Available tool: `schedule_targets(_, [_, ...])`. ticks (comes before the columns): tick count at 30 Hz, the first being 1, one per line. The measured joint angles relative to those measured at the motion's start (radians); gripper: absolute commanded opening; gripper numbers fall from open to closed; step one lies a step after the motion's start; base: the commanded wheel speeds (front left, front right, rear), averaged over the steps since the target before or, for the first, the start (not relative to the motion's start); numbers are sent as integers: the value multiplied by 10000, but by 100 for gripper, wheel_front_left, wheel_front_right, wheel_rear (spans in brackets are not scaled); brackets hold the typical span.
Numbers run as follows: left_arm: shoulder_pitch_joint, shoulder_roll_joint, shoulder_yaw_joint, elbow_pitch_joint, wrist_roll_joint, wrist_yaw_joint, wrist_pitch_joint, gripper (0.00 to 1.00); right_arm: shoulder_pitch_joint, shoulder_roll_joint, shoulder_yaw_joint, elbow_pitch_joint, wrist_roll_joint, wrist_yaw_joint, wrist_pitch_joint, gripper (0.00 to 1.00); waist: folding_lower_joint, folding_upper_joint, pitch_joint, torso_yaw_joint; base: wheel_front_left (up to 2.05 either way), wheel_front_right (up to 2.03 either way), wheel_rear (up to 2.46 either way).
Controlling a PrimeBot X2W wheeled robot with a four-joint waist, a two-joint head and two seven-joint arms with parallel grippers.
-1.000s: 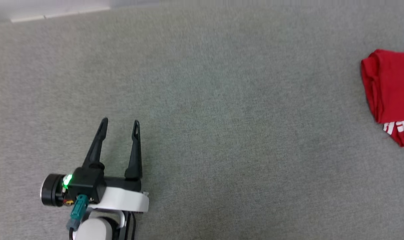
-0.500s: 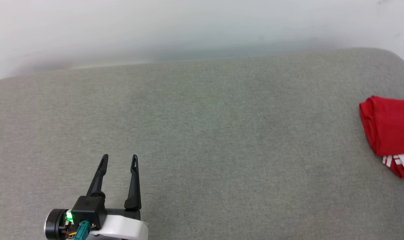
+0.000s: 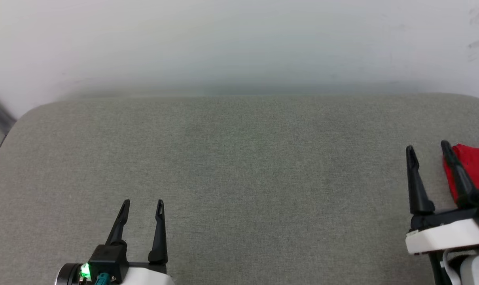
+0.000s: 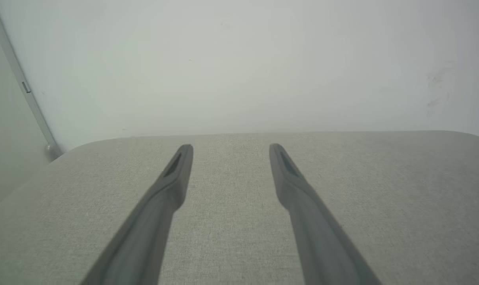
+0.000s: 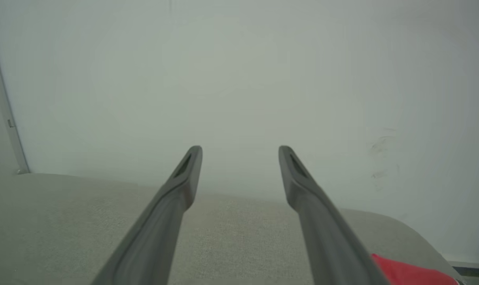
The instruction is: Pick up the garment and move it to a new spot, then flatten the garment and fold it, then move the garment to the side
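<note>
L gripper & R gripper both gape empty; shirt at 3 o'clock looks soft, light, floppy, so I'd pinch its 9 o'clock edge.

Head downward; wrists low, toward wall

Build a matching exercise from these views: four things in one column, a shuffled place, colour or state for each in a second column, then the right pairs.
Column one:
1. left gripper
2. right gripper
3. garment
4. padded surface

Column two:
A. red, at the head view's right edge
B. open, at the head view's lower left
C. grey fabric with rounded far corners
D. open, at the head view's lower right

Pairs: 1-B, 2-D, 3-A, 4-C
</note>
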Motion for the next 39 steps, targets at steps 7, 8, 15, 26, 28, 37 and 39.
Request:
schedule_targets(7, [146,-2,19,159,-54,33,0,100,980,481,125,40,-117,0,-13,100,0,0,-241,277,0,0,0])
schedule_targets(8, [158,-2,23,176,-81,33,0,100,1118,581,92,50,-121,0,-13,100,0,0,-269,304,0,0,0])
schedule_targets(15, [335,-2,27,320,-142,21,0,100,1953,988,-79,23,-155,0,-13,100,0,0,-479,488,0,0,0])
schedule_targets(26, [514,-2,77,523,-224,31,0,0,2424,1116,-138,-15,-151,0,-15,0,0,0,-688,515,0,0,0])
schedule_targets(28, [565,-4,67,686,-242,29,6,0,2441,1118,-136,140,-148,0,-8,0,0,0,-690,515,0,0,0])
schedule_targets(37, [687,4,123,1074,-1561,-75,301,0,2464,1118,-159,598,1043,0,351,0,2,0,-662,478,0,0,0])
schedule_targets(39, [609,13,148,1122,-1969,-127,393,0,2443,1120,-171,633,1430,0,462,0,2,0,-654,467,0,0,0])
